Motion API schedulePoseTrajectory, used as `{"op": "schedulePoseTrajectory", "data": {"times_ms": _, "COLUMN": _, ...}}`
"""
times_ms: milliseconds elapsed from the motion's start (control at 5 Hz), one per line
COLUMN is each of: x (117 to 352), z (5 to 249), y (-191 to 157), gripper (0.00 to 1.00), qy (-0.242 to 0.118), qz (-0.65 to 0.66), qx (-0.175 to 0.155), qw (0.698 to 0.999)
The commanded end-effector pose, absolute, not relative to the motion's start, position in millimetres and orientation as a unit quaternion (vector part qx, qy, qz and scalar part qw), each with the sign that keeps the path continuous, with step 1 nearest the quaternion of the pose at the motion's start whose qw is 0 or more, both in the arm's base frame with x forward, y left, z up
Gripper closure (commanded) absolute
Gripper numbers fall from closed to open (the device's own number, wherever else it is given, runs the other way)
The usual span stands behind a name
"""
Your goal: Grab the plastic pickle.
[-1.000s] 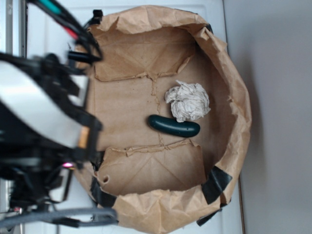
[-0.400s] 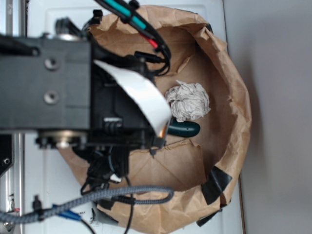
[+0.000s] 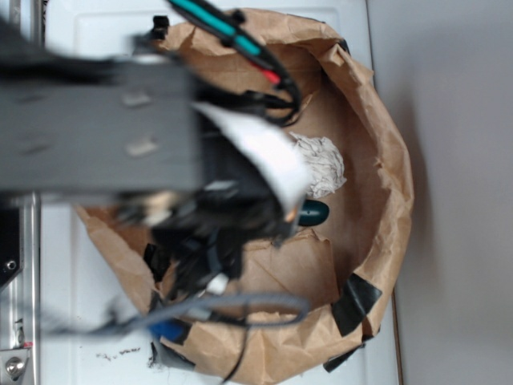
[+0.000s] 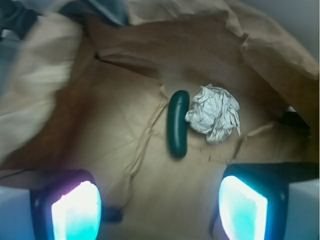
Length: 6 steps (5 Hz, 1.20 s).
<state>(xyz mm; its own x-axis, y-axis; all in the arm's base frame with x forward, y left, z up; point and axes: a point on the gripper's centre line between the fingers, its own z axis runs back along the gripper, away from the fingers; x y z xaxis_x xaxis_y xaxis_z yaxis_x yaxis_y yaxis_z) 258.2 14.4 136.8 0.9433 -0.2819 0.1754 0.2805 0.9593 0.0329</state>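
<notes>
Pickle: dark green, glossy, gently curved, lying on the brown bag's floor ahead of the spread, empty gripper, touching the crumpled paper ball. Since a second ago the arm has swung over, hiding most of it from outside.

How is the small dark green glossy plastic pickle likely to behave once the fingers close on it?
The small dark green glossy plastic pickle looks smooth and shiny, so it may slip between the pads. Its rounded, slightly curved body could roll sideways if nudged. It lies against the crumpled white paper ball, which probably gives way rather than bracing it. The gripper is open, short of it.
</notes>
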Motion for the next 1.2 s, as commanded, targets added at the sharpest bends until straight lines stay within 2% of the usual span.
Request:
{"op": "schedulePoseTrajectory", "data": {"times_ms": 0, "x": 284, "z": 112, "y": 28, "gripper": 0.0, "qy": -0.088, "qz": -0.139, "qx": -0.009, "qw": 0.986}}
{"op": "schedulePoseTrajectory", "data": {"times_ms": 400, "x": 287, "z": 104, "y": 14, "gripper": 0.0, "qy": -0.077, "qz": -0.138, "qx": -0.028, "qw": 0.987}}
{"op": "schedulePoseTrajectory", "data": {"times_ms": 600, "x": 293, "z": 93, "y": 4, "gripper": 0.0, "qy": -0.075, "qz": -0.078, "qx": -0.034, "qw": 0.994}}
{"op": "schedulePoseTrajectory", "data": {"times_ms": 800, "x": 302, "z": 84, "y": 7, "gripper": 0.0, "qy": -0.082, "qz": -0.061, "qx": -0.065, "qw": 0.993}}
{"op": "schedulePoseTrajectory", "data": {"times_ms": 1000, "x": 307, "z": 72, "y": 6, "gripper": 0.0, "qy": -0.078, "qz": -0.057, "qx": -0.066, "qw": 0.993}}
